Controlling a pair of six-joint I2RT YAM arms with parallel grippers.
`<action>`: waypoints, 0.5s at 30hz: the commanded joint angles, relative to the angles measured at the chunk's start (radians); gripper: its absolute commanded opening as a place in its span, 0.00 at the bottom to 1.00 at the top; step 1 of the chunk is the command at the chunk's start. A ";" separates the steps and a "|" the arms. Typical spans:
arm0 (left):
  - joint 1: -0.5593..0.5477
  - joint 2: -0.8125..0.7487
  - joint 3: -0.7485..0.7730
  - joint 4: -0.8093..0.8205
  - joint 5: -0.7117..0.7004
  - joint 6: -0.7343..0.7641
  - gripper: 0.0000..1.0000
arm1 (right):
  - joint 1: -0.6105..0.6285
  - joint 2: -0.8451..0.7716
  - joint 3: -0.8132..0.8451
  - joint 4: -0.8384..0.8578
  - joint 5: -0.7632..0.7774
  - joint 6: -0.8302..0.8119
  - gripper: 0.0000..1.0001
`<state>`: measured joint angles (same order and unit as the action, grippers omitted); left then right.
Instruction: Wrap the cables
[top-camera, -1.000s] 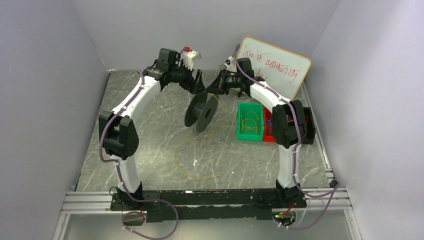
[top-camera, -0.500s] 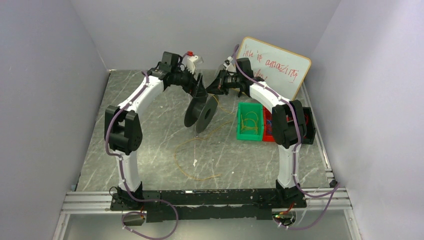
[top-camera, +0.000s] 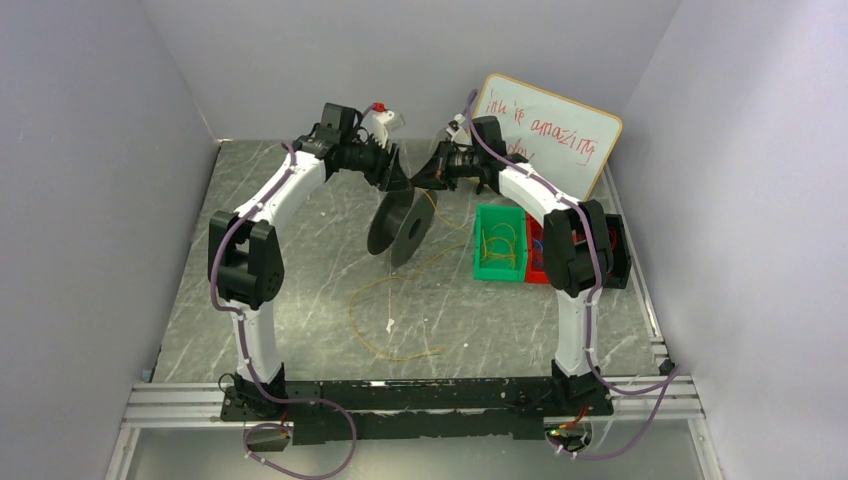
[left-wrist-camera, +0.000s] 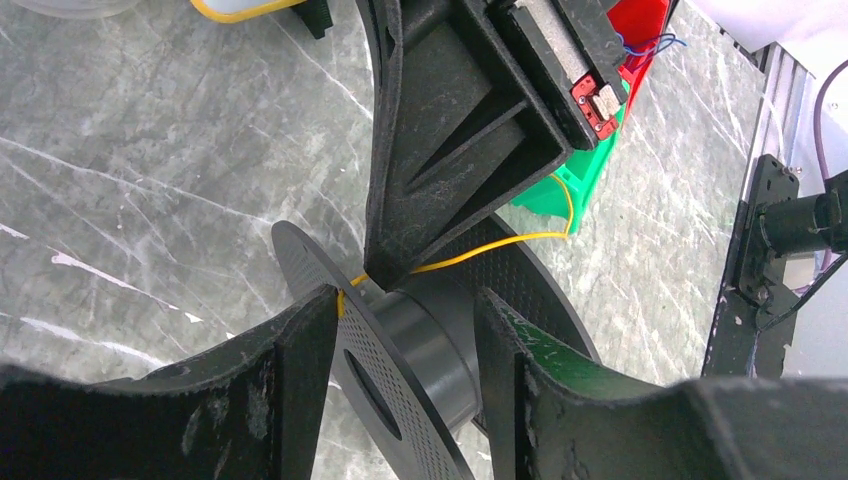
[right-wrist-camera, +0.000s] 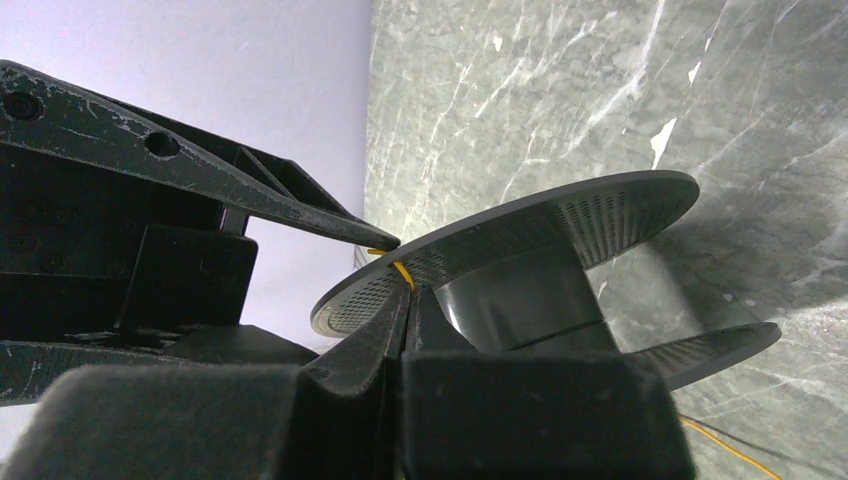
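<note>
From above, the spool (top-camera: 400, 225) stands on its rims mid-table. The left gripper (top-camera: 393, 181) and right gripper (top-camera: 428, 176) both sit just above it. Most of the cable (top-camera: 385, 312) is unwound. It lies as 1 loose loop on the table (top-camera: 280, 250) on the near side of the spool and rises toward it. A green bin (top-camera: 497, 276) sits just right of the spool.

In the left wrist view, the left fingers (left-wrist-camera: 300, 370) stand about halfway apart, astride 1 of the spool's 2 flanges, with the hub between them. They seem to clamp nothing, though contact at the left fingertip is hard to judge. The right gripper reaches in from above with its tip at the flange rim. The cable runs from that tip toward the bin.

In the right wrist view, the right jaws are fully closed, pinching the cable at the flange edge, where a short yellow bit shows. A left finger's tip sits just above that spot.

The cable looks light, limp and a little springy, so slack would likely slide off the hub. It is best pinched close to the spool and kept taut. The spool looks rigid and light, and the flange rim is its natural hold.
</note>
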<state>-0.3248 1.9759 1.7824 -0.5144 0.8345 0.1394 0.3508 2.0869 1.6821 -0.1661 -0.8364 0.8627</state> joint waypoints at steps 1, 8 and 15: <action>-0.003 -0.017 -0.008 0.001 0.057 0.031 0.58 | 0.004 -0.025 0.021 0.023 0.011 -0.018 0.00; -0.003 -0.025 -0.026 -0.017 0.063 0.055 0.60 | 0.004 -0.017 0.028 0.023 0.013 -0.014 0.00; -0.002 -0.021 -0.024 -0.024 0.082 0.062 0.45 | 0.004 -0.017 0.027 0.017 0.018 -0.017 0.00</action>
<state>-0.3229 1.9759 1.7557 -0.5240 0.8494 0.1761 0.3508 2.0869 1.6821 -0.1680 -0.8368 0.8619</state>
